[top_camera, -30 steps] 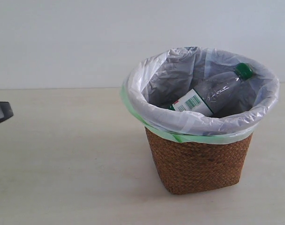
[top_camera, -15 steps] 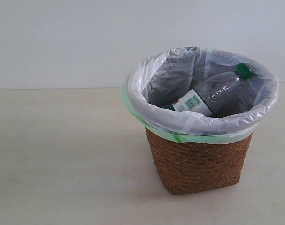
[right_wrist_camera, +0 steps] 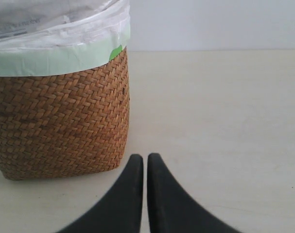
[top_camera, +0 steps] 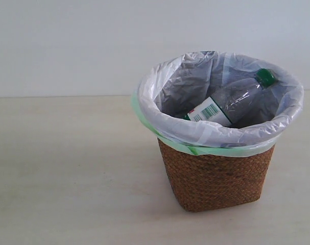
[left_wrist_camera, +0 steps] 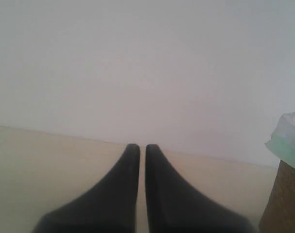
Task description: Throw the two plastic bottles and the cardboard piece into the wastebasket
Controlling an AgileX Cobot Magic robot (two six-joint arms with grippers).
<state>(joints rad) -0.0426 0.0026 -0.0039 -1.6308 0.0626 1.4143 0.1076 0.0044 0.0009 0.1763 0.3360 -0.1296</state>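
Note:
The brown wicker wastebasket [top_camera: 216, 178] stands right of centre in the exterior view, lined with a white bag with a green edge. Inside it leans the clear bottle with the green cap and green-and-white label [top_camera: 231, 99]. The red-labelled bottle and the cardboard piece are hidden from view. Neither gripper shows in the exterior view. My left gripper [left_wrist_camera: 138, 148] is shut and holds nothing, with the wastebasket [left_wrist_camera: 286, 194] off to one side. My right gripper [right_wrist_camera: 145, 158] is shut and holds nothing, held above the table, out in front of the wastebasket [right_wrist_camera: 60, 121] and off to one side.
The pale beige table [top_camera: 68, 168] runs to a plain white wall [top_camera: 68, 46] behind it. Nothing else lies on the tabletop in any view.
One second ago a dark gripper tip showed at the left edge of the exterior view; it has withdrawn out of the frame. The basket and bottle have not moved.

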